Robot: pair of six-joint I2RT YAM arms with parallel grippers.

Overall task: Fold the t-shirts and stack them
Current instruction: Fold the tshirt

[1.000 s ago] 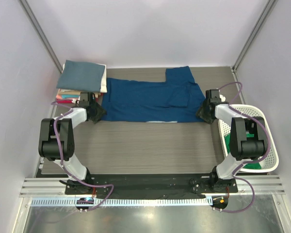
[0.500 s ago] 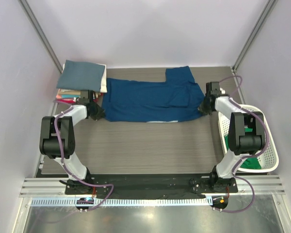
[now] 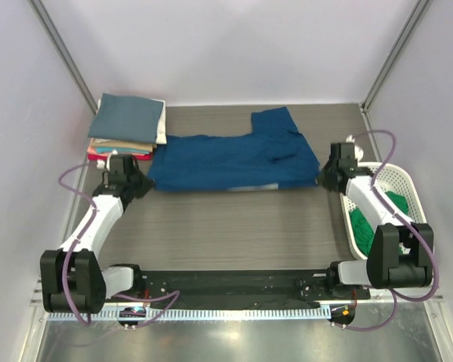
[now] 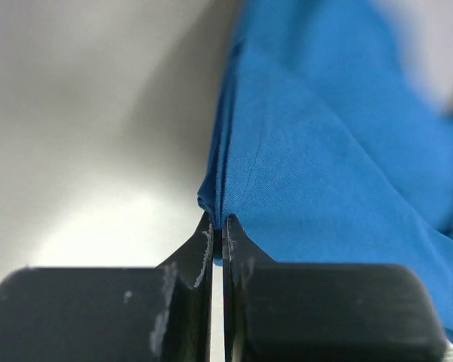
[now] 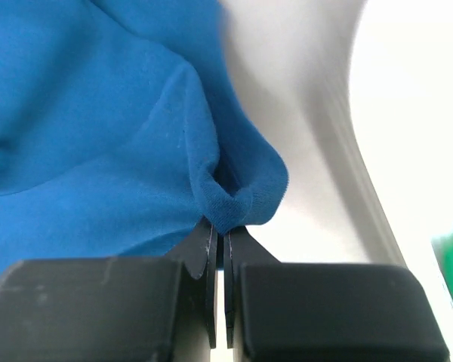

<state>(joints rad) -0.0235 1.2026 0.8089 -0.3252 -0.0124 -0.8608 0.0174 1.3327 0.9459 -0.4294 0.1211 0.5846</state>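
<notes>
A navy blue t-shirt lies stretched across the back half of the table, a sleeve sticking up toward the rear. My left gripper is shut on its left edge; in the left wrist view the blue cloth is pinched between my closed fingers. My right gripper is shut on the shirt's right edge, and the right wrist view shows a bunched fold of the cloth clamped at the fingertips. A pile of folded t-shirts, slate-blue on top with tan and red below, sits at the back left.
A white mesh basket stands at the right edge of the table with a bright green t-shirt inside. The enclosure's walls rise close behind and on both sides. A black rail runs along the front by the arm bases.
Both grippers closed on the shirt's side edges and rose, lifting those edges off the table; both arms are now higher.
</notes>
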